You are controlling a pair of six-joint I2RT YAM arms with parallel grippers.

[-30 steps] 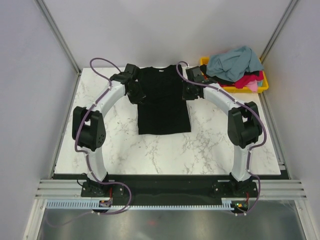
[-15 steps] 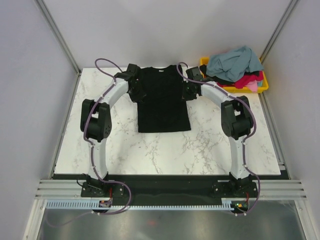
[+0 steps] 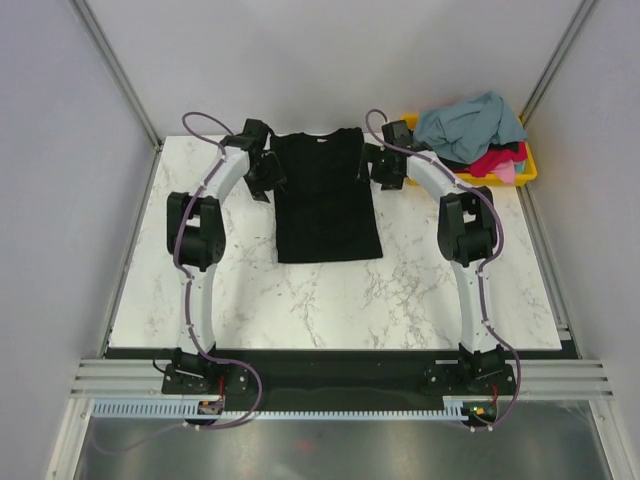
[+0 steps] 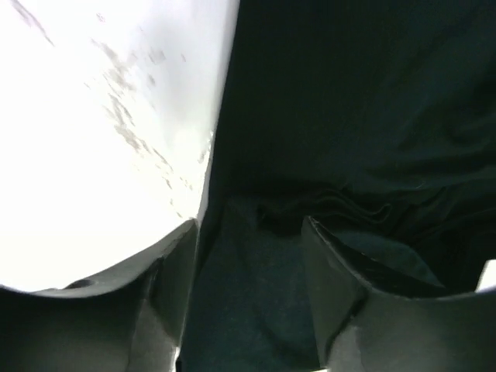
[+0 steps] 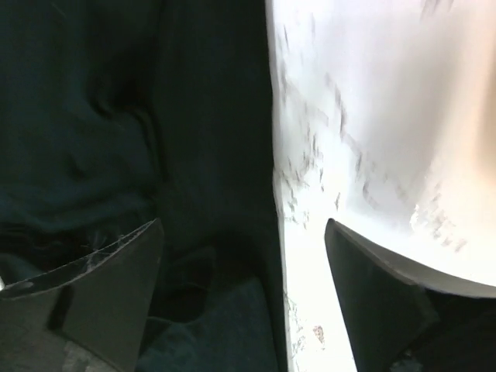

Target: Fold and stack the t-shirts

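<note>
Left end effector (image 4: 248,298): fingers spread, pinching nothing. It sits low at the black shirt's (image 3: 325,200) left side edge, with loose cloth lying between the fingers.
Right end effector (image 5: 240,306): fingers spread wide across the shirt's right side edge, one over cloth and one over bare bench (image 3: 300,300).
Black shirt: lies flat on the bench, collar away from the arm bases. No sleeves stick out, so its sides seem tucked in.
Likely reason: matched holds on the side edges let both arms straighten the shirt evenly.
Other shirts (image 3: 470,125): heaped in the yellow bin (image 3: 527,172), right of the black shirt and well apart, apparently waiting.
</note>
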